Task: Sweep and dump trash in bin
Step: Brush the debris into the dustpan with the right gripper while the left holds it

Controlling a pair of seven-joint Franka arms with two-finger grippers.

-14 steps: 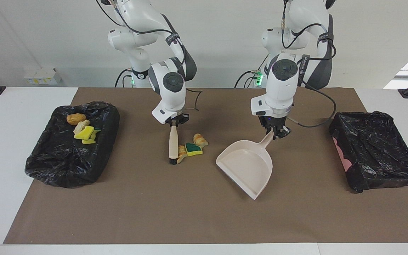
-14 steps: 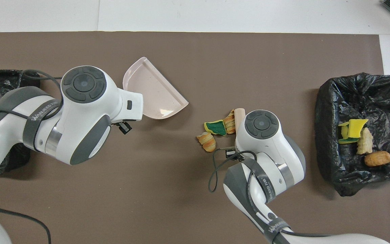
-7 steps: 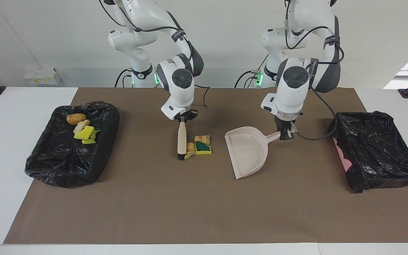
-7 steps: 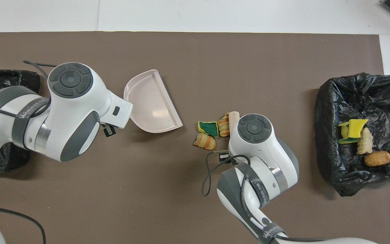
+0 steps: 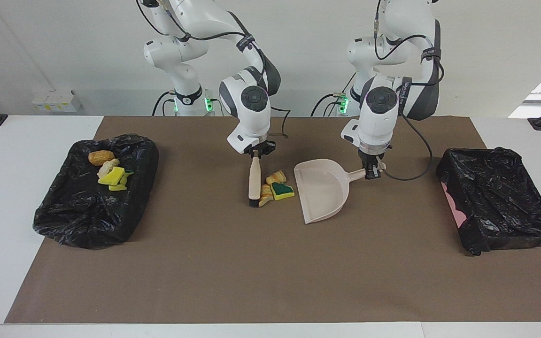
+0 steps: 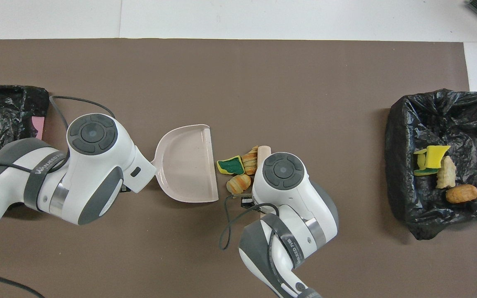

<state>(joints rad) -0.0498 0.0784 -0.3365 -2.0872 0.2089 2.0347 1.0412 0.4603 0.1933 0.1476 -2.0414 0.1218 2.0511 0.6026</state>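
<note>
Facing view: three scraps (image 5: 275,187) lie between brush (image 5: 254,181) and dustpan (image 5: 322,190); light, soft, best pushed. Right gripper (image 5: 257,154) grasps brush, left gripper (image 5: 371,171) grasps dustpan's handle.

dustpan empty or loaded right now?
Empty. The dustpan's tray shows bare in both views; the three scraps lie on the mat beside its open edge, with the brush beside them.

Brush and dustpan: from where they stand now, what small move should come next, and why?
Probably a short push by the right gripper, shut on the brush, toward the dustpan. Three scraps lie on the mat between the brush head and the pan's open edge. The left gripper, shut on the pan's handle, presents that edge to them; none is in the pan yet.
</note>
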